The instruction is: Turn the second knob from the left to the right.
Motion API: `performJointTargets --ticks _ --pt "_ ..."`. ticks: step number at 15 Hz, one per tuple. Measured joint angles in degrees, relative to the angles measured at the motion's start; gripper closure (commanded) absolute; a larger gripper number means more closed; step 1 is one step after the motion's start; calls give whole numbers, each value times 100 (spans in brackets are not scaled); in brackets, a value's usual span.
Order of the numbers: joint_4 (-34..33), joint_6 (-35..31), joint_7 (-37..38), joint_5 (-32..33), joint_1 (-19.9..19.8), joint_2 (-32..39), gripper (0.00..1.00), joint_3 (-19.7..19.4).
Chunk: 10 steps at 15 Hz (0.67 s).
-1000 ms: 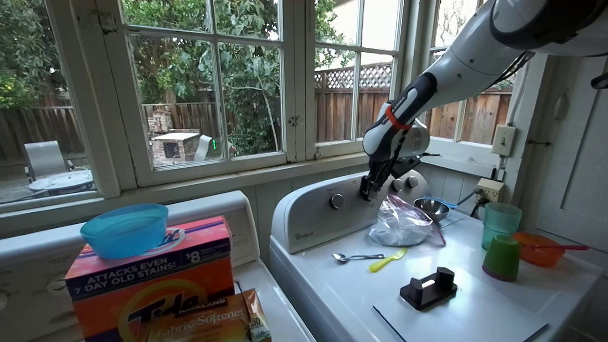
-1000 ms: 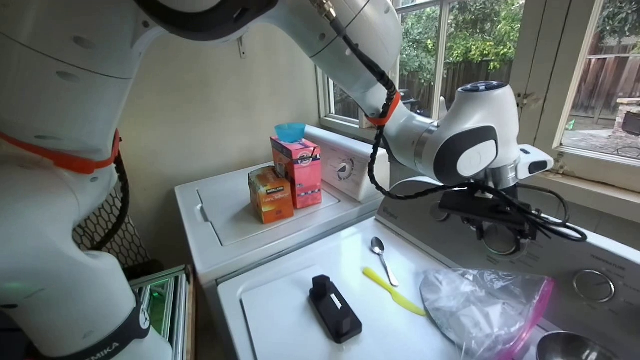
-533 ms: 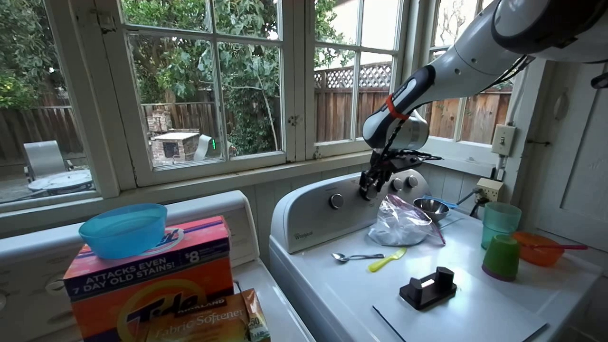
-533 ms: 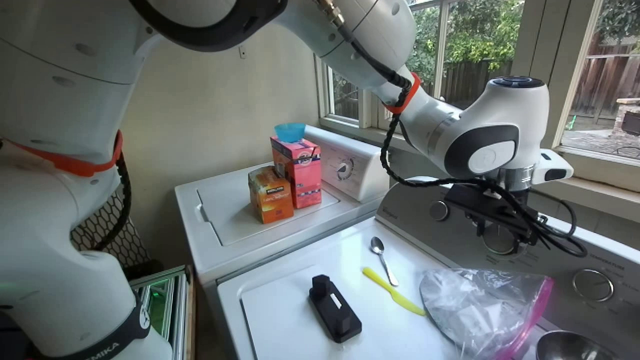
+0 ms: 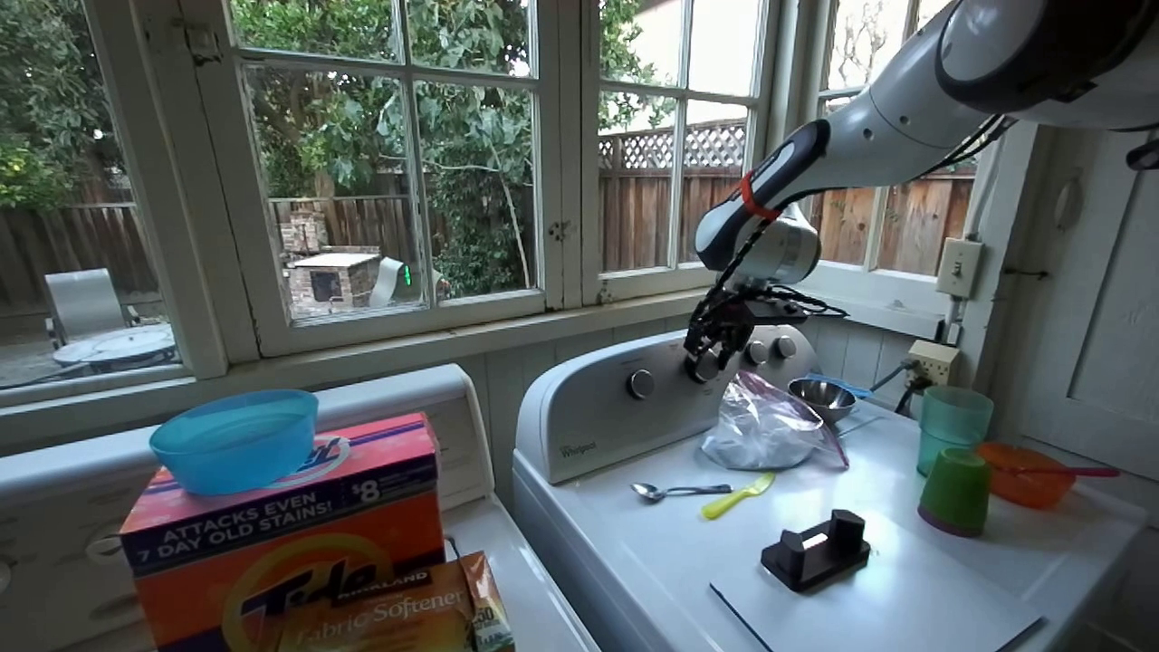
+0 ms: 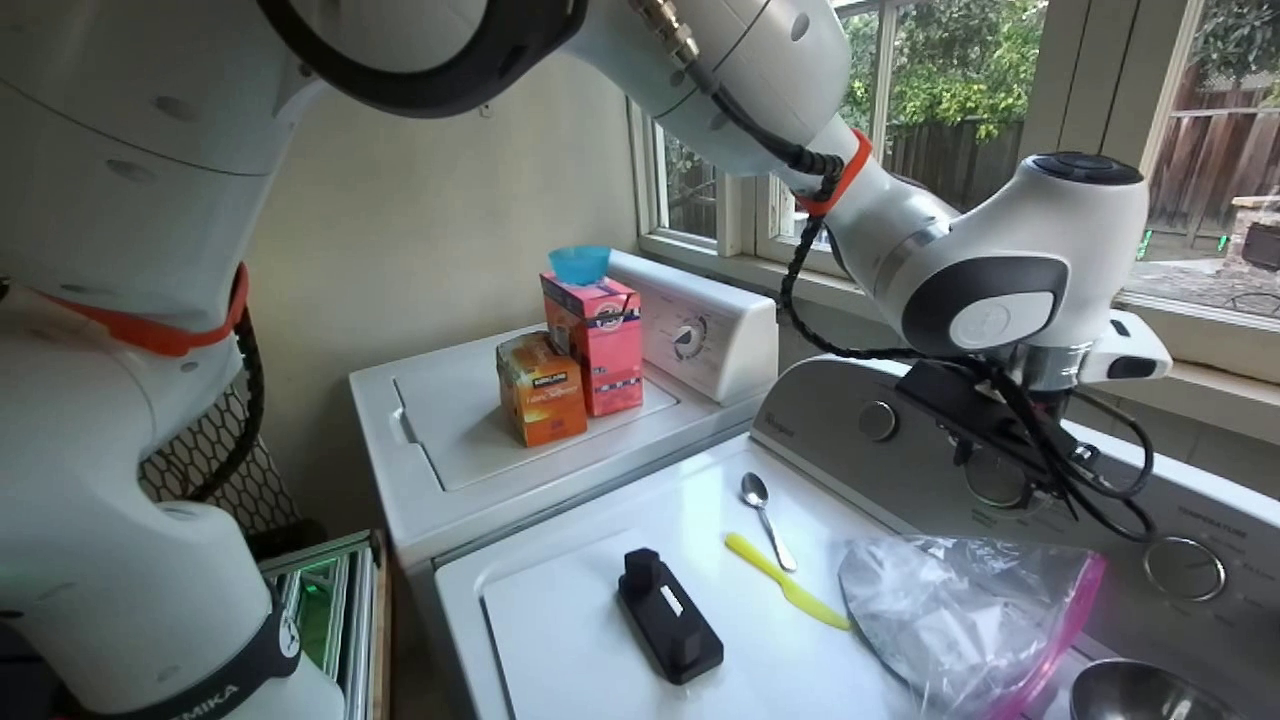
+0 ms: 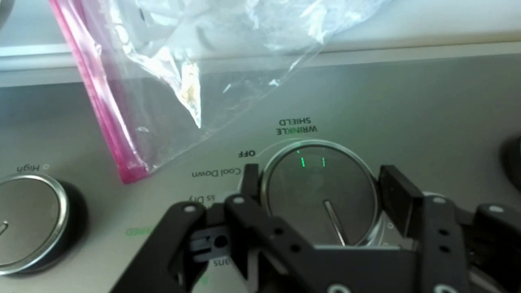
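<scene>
A grey control panel (image 5: 607, 417) carries a row of round knobs. The second knob from the left (image 5: 706, 367) stands between my gripper's fingers (image 5: 708, 351). In the wrist view, which is upside down, this knob (image 7: 317, 183) has a silver rim and a pointer line running toward the lower right of the picture. One finger lies against each side of its rim, so the gripper appears shut on it. In an exterior view the knob (image 6: 995, 480) is partly covered by the tilted gripper. The first knob (image 5: 641, 384) and third knob (image 5: 756, 351) are untouched.
A clear plastic bag (image 5: 770, 435) with a pink seal leans against the panel just below the gripped knob. A metal bowl (image 5: 822, 398), spoon (image 5: 679, 492), yellow knife (image 5: 738, 495) and black holder (image 5: 817, 550) are on the appliance top. The window sill (image 5: 543, 324) runs behind.
My wrist has twisted while the fingers stay around the same knob. The gripper now sits more tilted, and the first knob shows fully in both exterior views.
</scene>
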<state>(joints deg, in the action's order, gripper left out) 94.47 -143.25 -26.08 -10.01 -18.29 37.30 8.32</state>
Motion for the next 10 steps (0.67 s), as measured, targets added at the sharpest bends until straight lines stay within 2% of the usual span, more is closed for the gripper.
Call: performJointTargets --ticks 10 --pt "1 72 -12 -1090 -302 56 51 197"
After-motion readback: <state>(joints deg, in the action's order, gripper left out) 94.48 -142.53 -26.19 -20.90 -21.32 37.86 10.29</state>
